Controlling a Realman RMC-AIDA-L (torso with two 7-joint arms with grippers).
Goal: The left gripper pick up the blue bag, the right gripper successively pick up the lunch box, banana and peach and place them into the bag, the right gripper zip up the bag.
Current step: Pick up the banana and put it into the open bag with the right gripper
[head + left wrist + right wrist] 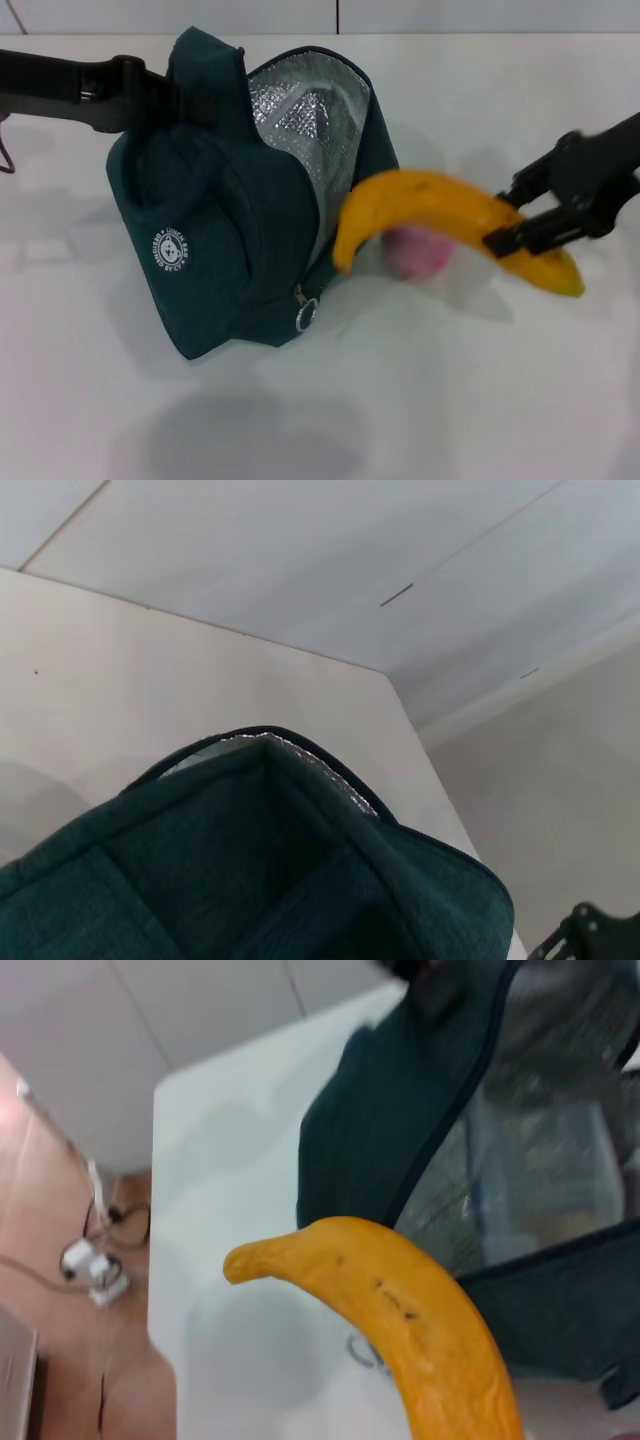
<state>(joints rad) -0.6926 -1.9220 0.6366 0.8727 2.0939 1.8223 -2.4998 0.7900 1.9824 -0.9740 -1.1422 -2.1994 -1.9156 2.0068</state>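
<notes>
The blue bag (215,230) stands tilted on the white table, its mouth open toward the right and its silvery lining (305,120) showing. My left gripper (150,88) grips its upper left edge; the left wrist view looks out over the bag (250,880). My right gripper (505,218) is shut on the banana (430,205) near its right end and holds it above the table, the free tip just in front of the bag's mouth. Behind the banana, the peach (420,252) lies on the table. The right wrist view shows the banana (420,1330) before the open bag (390,1130). The lunch box is hidden.
A silver ring zipper pull (306,316) hangs at the bag's lower front corner. The white table (450,400) stretches in front and to the right. Past its edge, a brown floor with cables (95,1260) shows in the right wrist view.
</notes>
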